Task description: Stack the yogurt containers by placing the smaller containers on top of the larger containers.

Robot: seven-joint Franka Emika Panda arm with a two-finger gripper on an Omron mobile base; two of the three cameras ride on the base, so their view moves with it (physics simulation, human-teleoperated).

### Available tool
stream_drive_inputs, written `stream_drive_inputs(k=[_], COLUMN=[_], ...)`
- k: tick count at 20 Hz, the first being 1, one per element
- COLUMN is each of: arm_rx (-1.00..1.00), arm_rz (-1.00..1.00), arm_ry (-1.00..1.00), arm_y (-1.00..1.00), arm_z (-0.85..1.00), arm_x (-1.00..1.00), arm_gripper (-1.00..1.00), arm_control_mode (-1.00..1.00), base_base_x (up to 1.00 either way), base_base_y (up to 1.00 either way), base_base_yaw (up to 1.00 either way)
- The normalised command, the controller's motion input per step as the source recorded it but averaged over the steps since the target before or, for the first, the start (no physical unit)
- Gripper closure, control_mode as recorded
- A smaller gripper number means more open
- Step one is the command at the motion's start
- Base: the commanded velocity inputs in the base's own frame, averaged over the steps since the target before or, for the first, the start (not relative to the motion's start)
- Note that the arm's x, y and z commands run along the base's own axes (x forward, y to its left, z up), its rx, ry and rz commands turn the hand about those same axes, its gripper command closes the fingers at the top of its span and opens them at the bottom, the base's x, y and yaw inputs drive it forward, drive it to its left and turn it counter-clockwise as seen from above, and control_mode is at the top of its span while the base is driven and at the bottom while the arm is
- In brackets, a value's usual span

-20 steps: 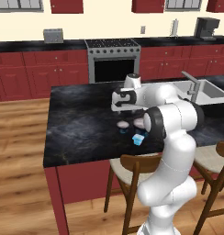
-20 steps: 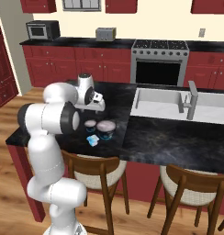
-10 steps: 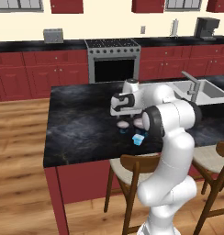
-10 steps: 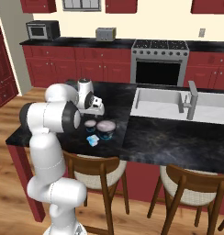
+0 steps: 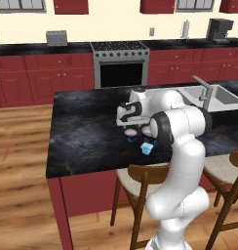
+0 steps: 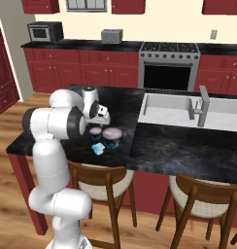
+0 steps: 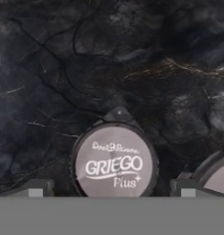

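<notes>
A toaster sits far left on the back counter, with the oven further along the red cabinets. Nearer me, the dark marbled surface of the island carries three yogurt cups, grouped close together near its front edge.

The white arm bends over from the stool side, and its hand hangs just above the cups, pointing down. The fingers stand wide apart and grip nothing. In the hand view the narrow cup, its pale lid printed "GRIEGO Plus", lies between the two tips, upright on the surface. To its right in that view, the edge of the wide cup shows, close beside the first but with a gap between them.

From the right base view the narrow cup stands just left of the wide cup, and the tiny cup, light blue and squarish, sits in front of them, nearer the stools. I cannot tell whether it touches either one. From the left base view the tiny cup lies just beside the arm's elbow.

Further right, the sink and its tap are set into the island, well apart from the cups. Two wooden stools stand at the front.
</notes>
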Motion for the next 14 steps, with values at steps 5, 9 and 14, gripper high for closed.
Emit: stream_drive_inputs(k=[5, 9, 14], arm_rx=[0.00, 0.00, 0.00], arm_rz=[0.00, 0.00, 0.00], arm_ry=[0.00, 0.00, 0.00], arm_y=[0.00, 0.00, 0.00], arm_z=[-0.13, -0.19, -0.22], arm_x=[0.04, 0.03, 0.04], arm_gripper=[-1.00, -1.00, -1.00], arm_control_mode=[-1.00, -1.00, -1.00], base_base_x=[0.00, 0.00, 0.00], base_base_y=[0.00, 0.00, 0.00], base_base_yaw=[0.00, 0.00, 0.00])
